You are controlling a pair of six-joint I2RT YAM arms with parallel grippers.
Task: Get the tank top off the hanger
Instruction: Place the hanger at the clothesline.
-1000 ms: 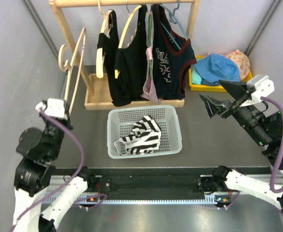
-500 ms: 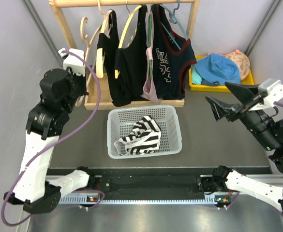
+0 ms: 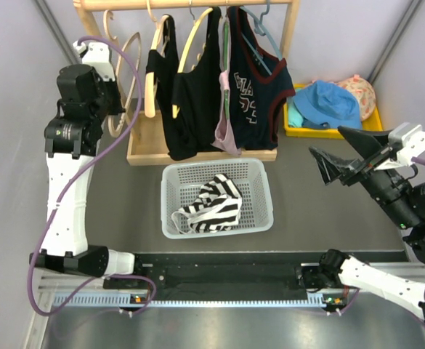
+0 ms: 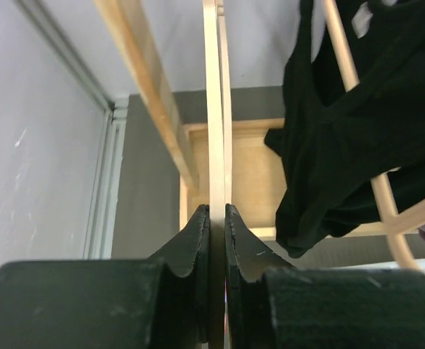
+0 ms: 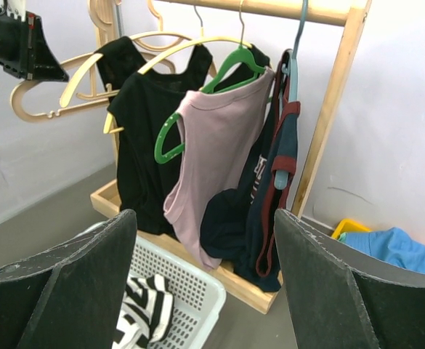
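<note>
A black-and-white striped tank top (image 3: 212,205) lies crumpled in the white basket (image 3: 259,218), off any hanger. My left gripper (image 3: 112,109) is raised at the left end of the rack, shut on a bare wooden hanger (image 3: 132,73). The left wrist view shows the hanger (image 4: 216,109) edge-on, pinched in that gripper (image 4: 216,211). The same hanger (image 5: 74,80) and left gripper (image 5: 23,47) show at the top left of the right wrist view. My right gripper (image 3: 341,153) hangs open and holds nothing, right of the basket, facing the rack (image 5: 205,218).
On the wooden rack (image 3: 197,4) hang two black tank tops (image 3: 179,94), a pink one (image 3: 227,120) on a green hanger and a navy one (image 3: 259,94) with maroon trim. A yellow tray (image 3: 296,129) of hats sits at the back right. Grey walls close in on both sides.
My left arm has moved back along the left side, carrying the bare wooden hanger to the rack's left end. The right arm has drifted slightly right and stays open.
</note>
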